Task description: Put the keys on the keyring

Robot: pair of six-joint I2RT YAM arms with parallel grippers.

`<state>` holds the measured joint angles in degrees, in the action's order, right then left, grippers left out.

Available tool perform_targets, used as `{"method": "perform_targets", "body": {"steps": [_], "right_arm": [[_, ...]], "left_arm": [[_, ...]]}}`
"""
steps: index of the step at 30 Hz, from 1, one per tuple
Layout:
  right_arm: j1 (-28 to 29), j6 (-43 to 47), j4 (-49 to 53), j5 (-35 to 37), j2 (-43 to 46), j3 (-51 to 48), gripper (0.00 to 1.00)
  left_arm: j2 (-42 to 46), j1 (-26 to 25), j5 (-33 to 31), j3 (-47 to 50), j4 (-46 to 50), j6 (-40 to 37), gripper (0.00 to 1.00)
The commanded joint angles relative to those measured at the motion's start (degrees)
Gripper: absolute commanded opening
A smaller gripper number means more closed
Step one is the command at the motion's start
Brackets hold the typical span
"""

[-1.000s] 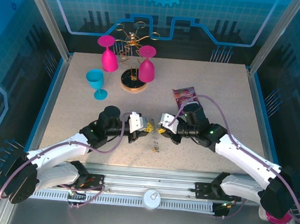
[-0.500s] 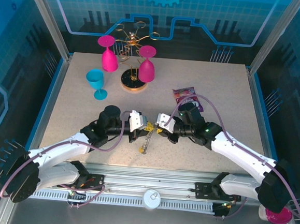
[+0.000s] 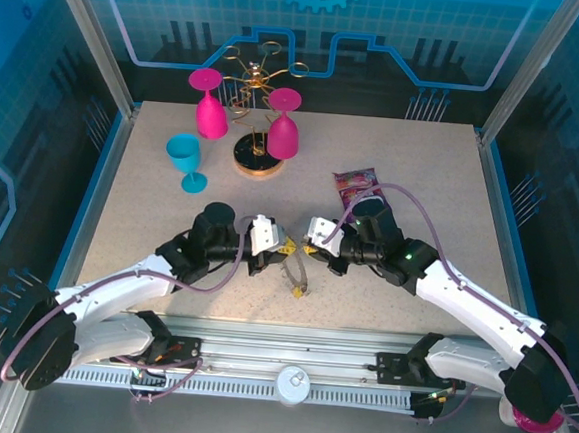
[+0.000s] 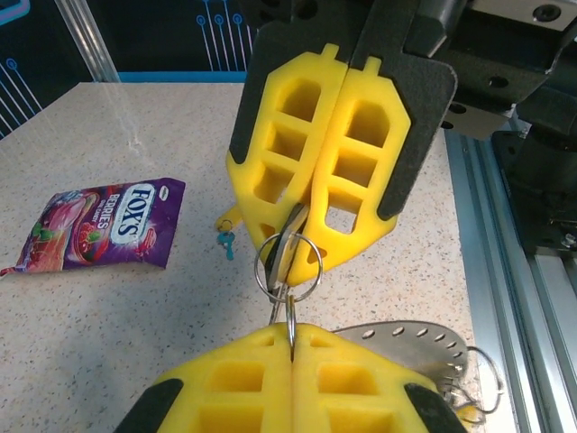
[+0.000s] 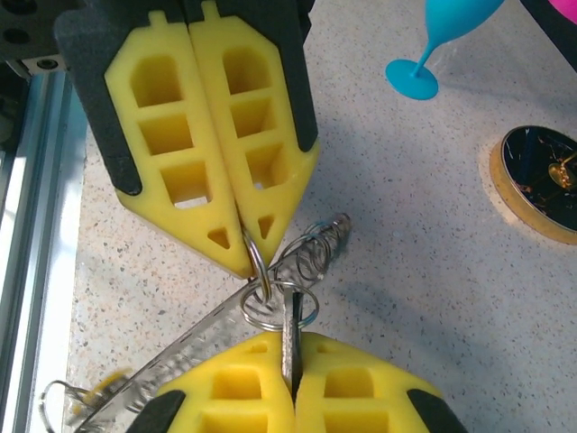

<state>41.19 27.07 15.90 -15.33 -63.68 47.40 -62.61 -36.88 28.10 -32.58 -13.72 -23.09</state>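
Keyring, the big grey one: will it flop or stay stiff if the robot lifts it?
Probably stiff: the keyring looks like flat metal and holds its curve though the left gripper pinches just one edge. Its wire loops would likely jingle and snag.

Bright, even overhead light leaves only soft, faint shadows on the speckled table [image 3: 425,157]. The wrist views are sharp mid-frame. The keyring [image 5: 194,332] blurs toward the lower corner, and the candy wrapper [image 4: 99,221] has a mild sheen.
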Motion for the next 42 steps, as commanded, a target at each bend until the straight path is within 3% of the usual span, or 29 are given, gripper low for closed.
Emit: {"method": "perform_targets", "body": {"steps": [1, 2, 5, 12, 17, 21, 27, 33, 42], "right_arm": [[-0.49, 1.20, 1.02, 3.47, 1.81, 2.32, 0.00], [-0.20, 1.55, 1.59, 4.13, 1.70, 2.61, 0.00], [0.65, 2.69, 3.65, 6.32, 1.00, 4.93, 0.00], [3.20, 4.87, 7.04, 9.62, -2.28, 8.65, 0.00], [6.63, 4.32, 4.18, 7.78, -7.02, 12.71, 0.00], [10.87, 1.08, 0.02, 5.11, -11.81, 16.32, 0.00], [13.17, -9.97, -10.84, 4.33, -19.49, 15.64, 0.00], [10.78, -11.38, -10.81, 7.56, -26.79, 14.23, 0.00], [4.39, -0.95, -3.09, 11.32, -23.95, 10.73, 0.00]], "left_arm": [[-1.37, 0.37, -1.43, -1.34, 6.02, -2.23, 0.00], [-1.57, 0.39, -1.71, -1.44, 6.02, -2.10, 0.06], [-1.39, 0.43, -2.82, -0.68, 4.28, -0.55, 0.43], [8.04, 0.68, -13.22, 9.29, -9.62, 12.39, 0.68], [18.95, 0.76, -30.96, 13.85, -13.71, 19.38, 0.85], [26.23, 1.81, -47.05, 13.47, -12.21, 23.59, 0.91], [31.23, 2.95, -56.81, 10.30, -8.21, 30.88, 0.91], [29.25, 4.39, -58.70, 10.20, -5.33, 35.00, 0.92], [23.94, 5.43, -57.65, 10.39, -2.03, 42.33, 0.92]]}}
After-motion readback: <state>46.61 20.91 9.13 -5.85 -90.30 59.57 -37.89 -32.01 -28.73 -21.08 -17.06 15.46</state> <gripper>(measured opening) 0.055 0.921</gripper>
